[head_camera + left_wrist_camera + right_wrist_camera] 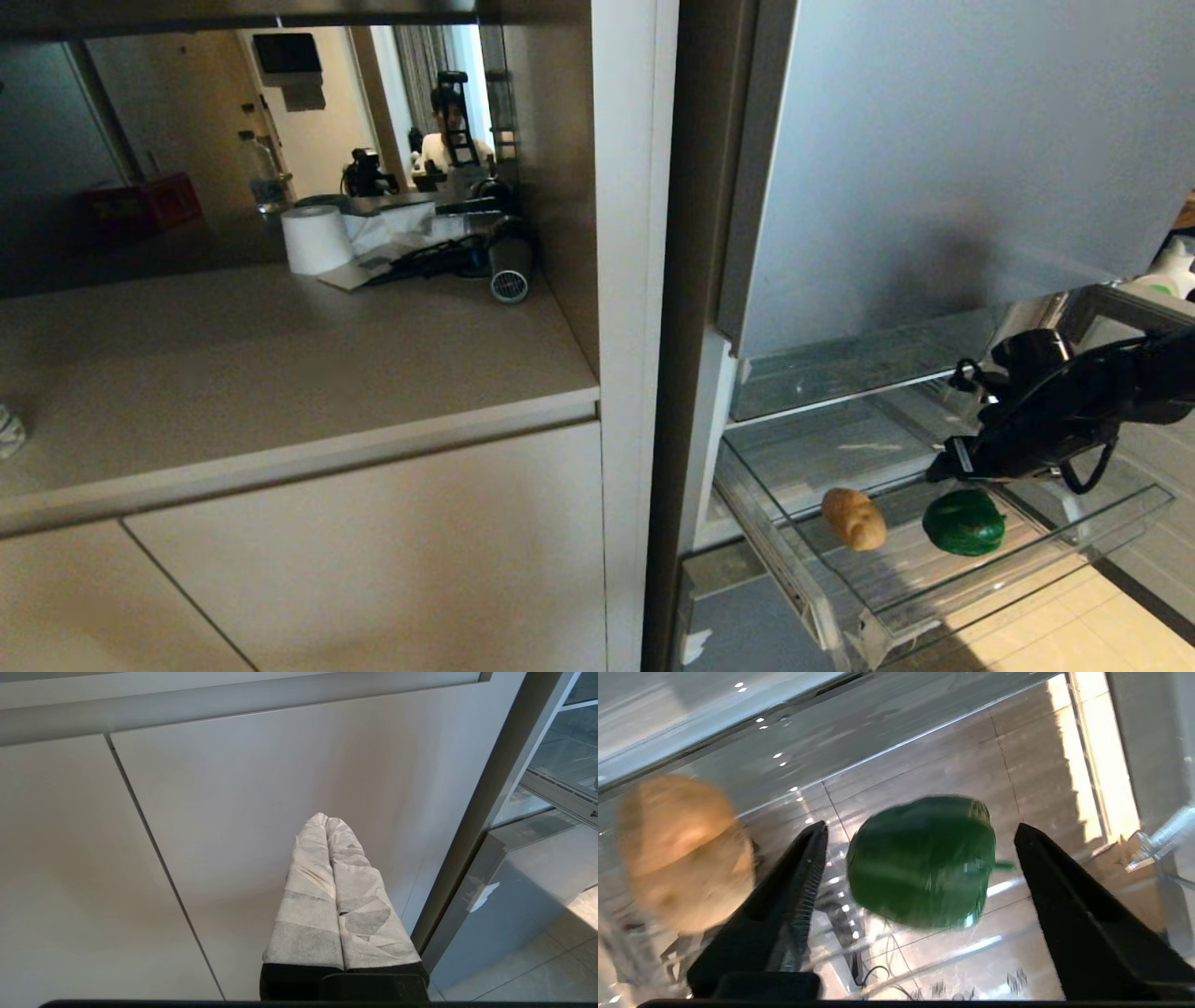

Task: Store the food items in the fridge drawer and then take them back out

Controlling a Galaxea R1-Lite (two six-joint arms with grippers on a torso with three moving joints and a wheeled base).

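Note:
The fridge drawer (896, 597) stands pulled out, see-through, with the floor tiles showing through it. Both food items lie on its bottom: the tan potato (854, 518) on the left and the dark green bell pepper (963, 523) to its right. My right gripper (943, 469) hangs just above the pepper, coming in from the right. In the right wrist view it is open (920, 828), with the pepper (920, 861) between the black fingers (803, 877) and touching neither. The potato (684, 851) lies outside them. My left gripper (327, 820) is shut and empty, parked before a cabinet door.
The blue-grey fridge door (934, 168) rises behind the drawer. Left of the fridge, a counter (280, 373) carries a paper roll (316, 238) and a hair dryer (509, 266); the mirror behind it shows a water bottle (266, 173) and a red box (140, 205). A person (453, 121) shows beyond.

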